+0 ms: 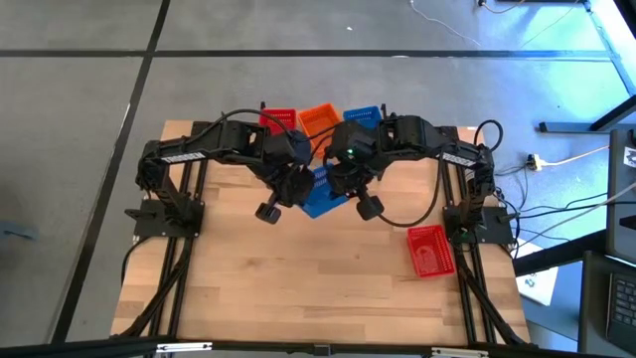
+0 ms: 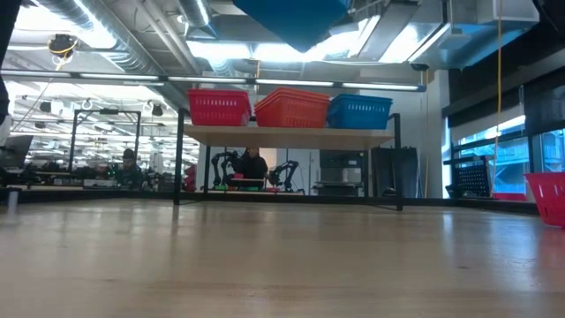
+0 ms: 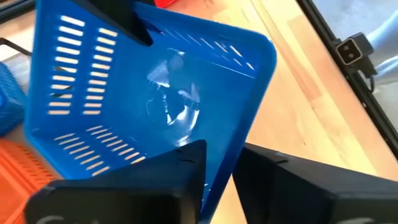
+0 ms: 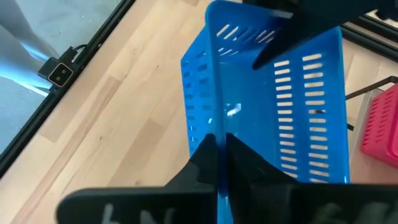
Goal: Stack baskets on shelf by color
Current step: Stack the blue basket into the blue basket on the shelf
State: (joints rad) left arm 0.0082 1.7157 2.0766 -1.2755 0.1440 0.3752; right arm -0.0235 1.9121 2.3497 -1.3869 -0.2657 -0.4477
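Observation:
A blue basket hangs in the air over the middle of the table, held by my right gripper; in the low view only its underside shows at the top. My left gripper is opening around one side wall, my right gripper is shut on the adjacent one. The shelf stands at the far edge and carries a red basket, an orange basket and a blue basket side by side. Another red basket rests upright on the table near the right edge. My left gripper is opening around the upper rim of one wall of the blue basket, one finger inside the basket and one outside. The basket is lifted clear of the table and tilted. My right gripper pinches the rim of the adjacent wall, one finger inside the basket and one outside. The basket hangs clear of the table between the two grippers.
The shelf's black legs stand on the far part of the table. The near half of the wooden tabletop is bare. Cables lie off the table's right side. People sit at benches in the room behind.

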